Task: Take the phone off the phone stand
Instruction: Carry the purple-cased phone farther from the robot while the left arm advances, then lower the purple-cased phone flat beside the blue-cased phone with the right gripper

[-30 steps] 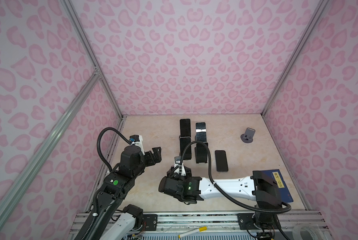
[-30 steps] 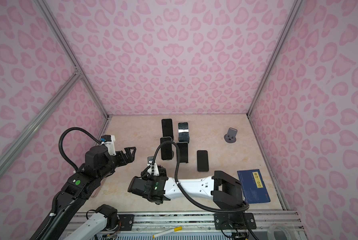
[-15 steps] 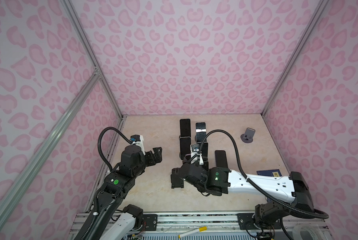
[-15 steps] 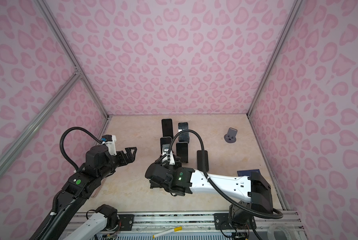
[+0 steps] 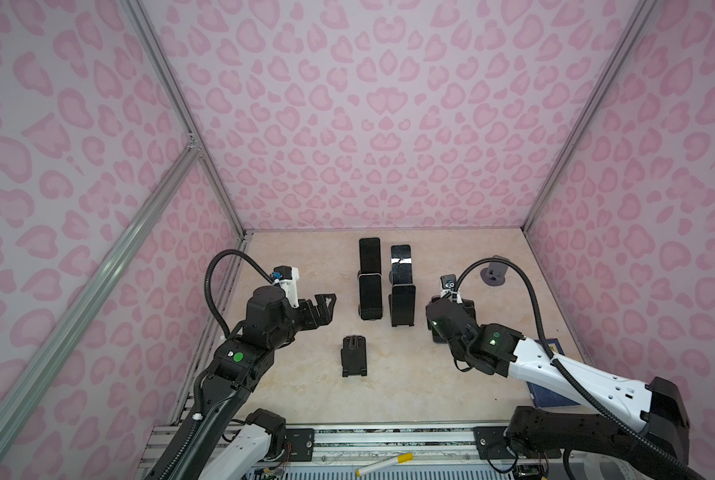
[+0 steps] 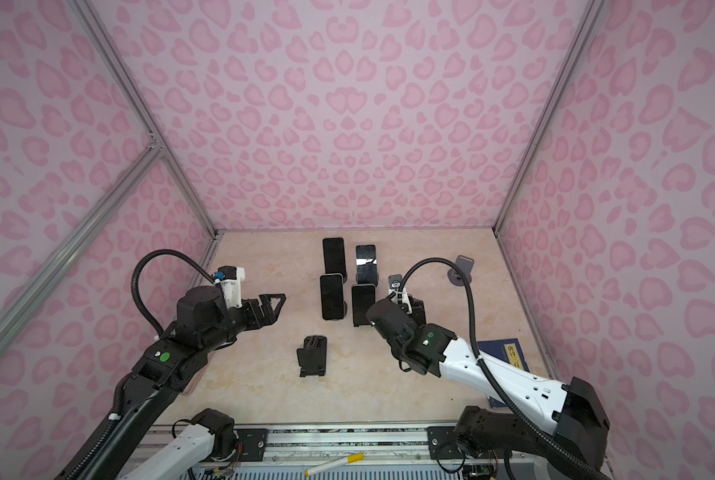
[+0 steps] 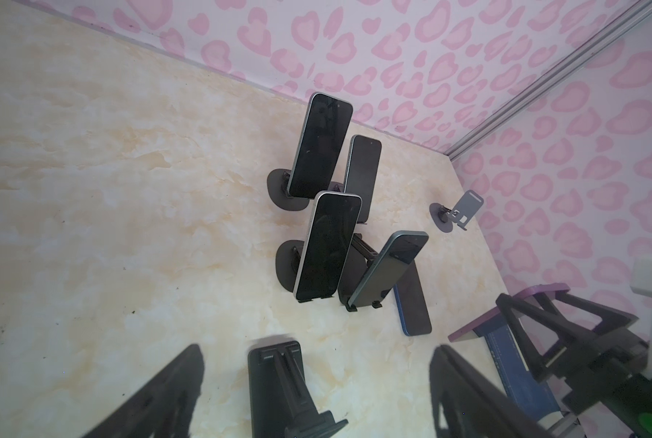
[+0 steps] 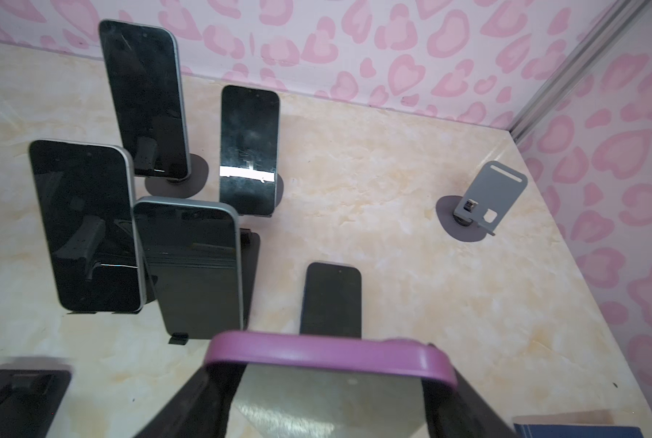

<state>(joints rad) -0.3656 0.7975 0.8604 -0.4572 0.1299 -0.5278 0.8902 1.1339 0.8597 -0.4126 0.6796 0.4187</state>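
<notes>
The right claw (image 8: 328,394) is clamped on the purple phone (image 8: 328,360), which is already off the black stand (image 5: 353,355). That stand sits well apart, nearer the left claw (image 5: 326,308), whose jaws are apart and empty. The grip seems to hold only the phone's edges, so it may slip. A flat phone (image 8: 330,299) lies just ahead of the right claw, and a standing phone (image 8: 191,265) is close beside, so a careless lowering could strike either. A grey stand (image 8: 491,197) is further ahead.

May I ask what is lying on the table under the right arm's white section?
A blue book; the arm covers its middle, so only its two ends show.
</notes>
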